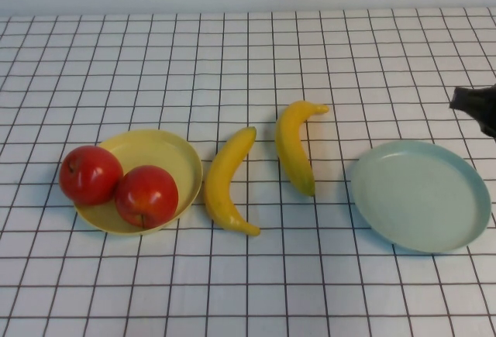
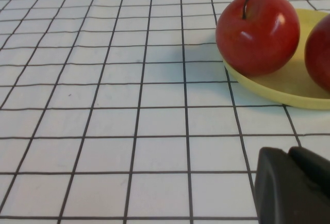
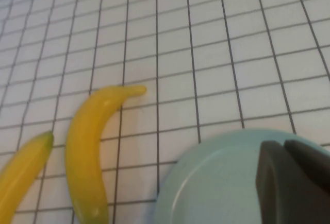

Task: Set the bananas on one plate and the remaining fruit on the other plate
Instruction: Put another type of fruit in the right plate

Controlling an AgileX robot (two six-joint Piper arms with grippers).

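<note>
Two red apples (image 1: pixel 91 174) (image 1: pixel 146 195) sit on the pale yellow plate (image 1: pixel 167 151) at the left, one at its left rim; the left wrist view shows that apple (image 2: pixel 257 32) and the plate (image 2: pixel 289 87). Two bananas (image 1: pixel 227 182) (image 1: pixel 294 146) lie on the cloth between the plates; the right wrist view shows both (image 3: pixel 90 147) (image 3: pixel 23 177). The pale blue-green plate (image 1: pixel 421 194) at the right is empty. My right gripper (image 1: pixel 474 104) hangs by its far right edge, shut and empty (image 3: pixel 283 144). My left gripper (image 2: pixel 289 152) is shut and empty, left of the yellow plate.
A white cloth with a black grid (image 1: pixel 248 66) covers the whole table. A pale wall runs along the far edge.
</note>
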